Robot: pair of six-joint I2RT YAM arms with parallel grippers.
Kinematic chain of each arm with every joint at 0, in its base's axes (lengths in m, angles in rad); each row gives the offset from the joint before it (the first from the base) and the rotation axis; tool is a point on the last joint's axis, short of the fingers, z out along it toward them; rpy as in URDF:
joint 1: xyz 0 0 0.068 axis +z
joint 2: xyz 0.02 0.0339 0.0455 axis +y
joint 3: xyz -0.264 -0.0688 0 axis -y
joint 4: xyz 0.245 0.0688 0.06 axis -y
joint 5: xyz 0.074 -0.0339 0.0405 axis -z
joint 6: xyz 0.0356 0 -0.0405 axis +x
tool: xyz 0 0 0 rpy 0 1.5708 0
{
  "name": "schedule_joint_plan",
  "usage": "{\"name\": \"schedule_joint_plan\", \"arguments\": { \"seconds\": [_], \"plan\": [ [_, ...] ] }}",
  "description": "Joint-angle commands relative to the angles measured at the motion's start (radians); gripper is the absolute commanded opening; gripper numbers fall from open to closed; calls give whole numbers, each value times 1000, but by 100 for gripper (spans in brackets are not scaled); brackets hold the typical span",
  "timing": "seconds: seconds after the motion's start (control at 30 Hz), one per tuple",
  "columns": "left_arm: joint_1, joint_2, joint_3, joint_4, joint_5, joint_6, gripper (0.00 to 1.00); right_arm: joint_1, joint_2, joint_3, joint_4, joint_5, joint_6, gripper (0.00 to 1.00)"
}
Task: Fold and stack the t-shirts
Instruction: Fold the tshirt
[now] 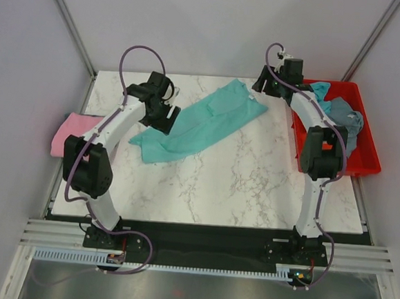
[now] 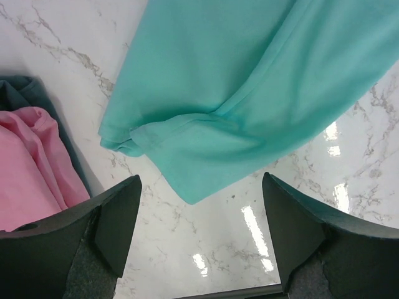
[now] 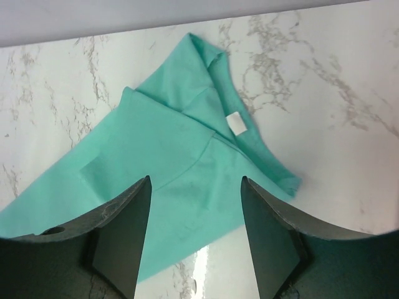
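A teal-green cotton t-shirt (image 1: 202,122) lies loosely bunched on the white marble-patterned table (image 1: 238,187). It runs diagonally from the far middle toward the near left, and its collar and white label face up at the far end. A folded pink t-shirt (image 1: 73,131) sits at the table's left edge, apart from the teal one. A light blue t-shirt (image 1: 321,90) and a grey-blue t-shirt (image 1: 344,119) lie crumpled in the red plastic tray (image 1: 369,161) on the right. The left gripper (image 2: 201,180) hangs over the teal shirt's near-left hem, jaws spread wide and holding nothing. The right gripper (image 3: 195,180) hovers above the collar end, only partly open and empty.
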Motion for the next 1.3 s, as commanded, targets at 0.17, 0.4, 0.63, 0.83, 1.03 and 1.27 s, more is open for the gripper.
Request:
{"name": "schedule_joint_plan", "arguments": {
  "seconds": [0.17, 0.4, 0.63, 0.83, 1.03, 1.27],
  "plan": [
    [49, 53, -64, -1, -20, 18, 84, -24, -46, -155, 3, -40, 104, 67],
    [54, 127, -49, -12, 68, 12, 77, -24, -29, -197, 21, -56, 127, 68],
    [54, 210, 4, -40, 141, 22, 72, -20, 67, -137, 104, -109, 167, 66],
    [44, 187, -105, -86, 197, 36, 70, -6, 172, -43, 118, -99, 176, 66],
    [-21, 110, -249, -86, 197, 36, 70, -3, 232, -13, 138, -97, 190, 66],
    [-207, 39, -251, -86, 197, 36, 70, 17, 239, 0, 144, -96, 193, 66]
  ]
}}
